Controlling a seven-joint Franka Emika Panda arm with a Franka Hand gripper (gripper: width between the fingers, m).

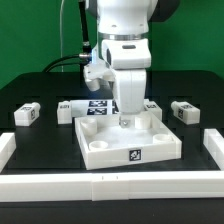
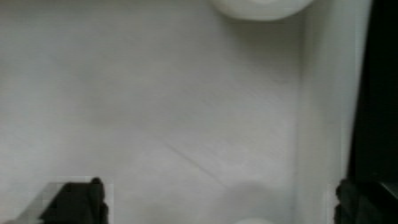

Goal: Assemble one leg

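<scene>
The large white tray-like top lies in the middle of the black table. My gripper hangs straight down over its inner floor, close to the surface. In the wrist view the top's white floor fills the picture and a round socket shows at the edge. My gripper is open, with dark fingertips wide apart and the top's side wall between them. Several small white legs lie on the table: two on the exterior view's left and two on its right.
The marker board lies behind the top, partly hidden by the arm. A white rail runs along the table's front, with white blocks at the left and right edges.
</scene>
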